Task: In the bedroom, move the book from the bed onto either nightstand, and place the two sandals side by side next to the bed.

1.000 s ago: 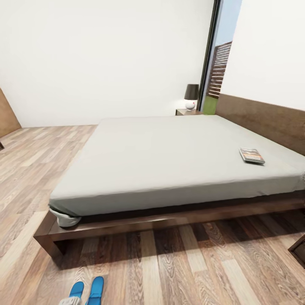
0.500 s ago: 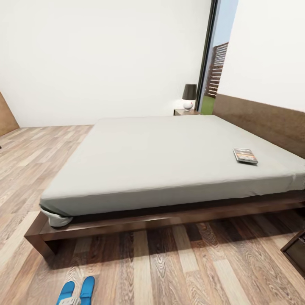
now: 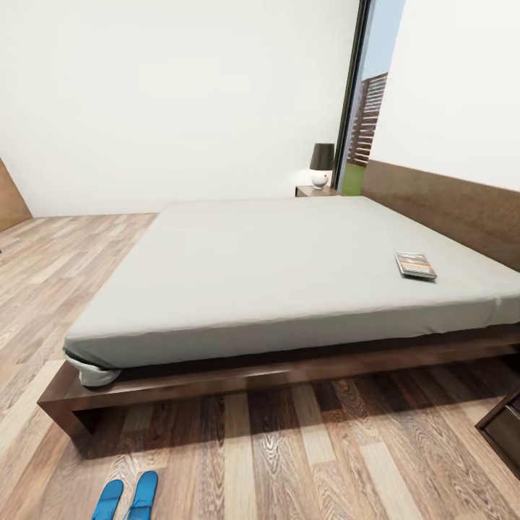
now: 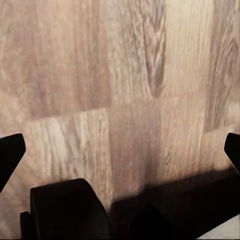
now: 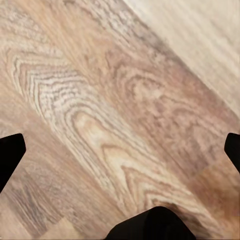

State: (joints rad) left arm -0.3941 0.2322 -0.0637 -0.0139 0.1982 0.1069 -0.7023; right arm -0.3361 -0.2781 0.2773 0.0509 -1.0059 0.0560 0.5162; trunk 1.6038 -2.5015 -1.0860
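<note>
Since half a second ago the whole head view has slid slightly, so the camera has moved; the things keep their places relative to the bed.

Landmark: the bed. Low dark-brown frame, plain headboard along its far right side, flat light-grey mattress.

- Book: lies flat on the mattress, near the headboard end and close to the near edge of the bed. Dark cover, orange band. Nothing touching it.
- Two sandals: bright blue, on the wood-plank floor off the near foot corner of the bed, well apart from the frame. They lie side by side, almost touching, toes pointing toward the bed; heels cut off by the picture edge.
- Nightstand: beyond the far side of the bed, at the headboard end, by the tall dark-framed window. A lamp with a dark shade and a round white base stands on it.
- Second dark cabinet: partly seen on the near side of the bed at the headboard end.

Left end effector: dark fingertips at opposite edges of the left wrist view, spread wide, nothing between them, bare floor beneath.

Right end effector: the same picture in the right wrist view — fingertips far apart, holding nothing, bare floor planks below.
</note>
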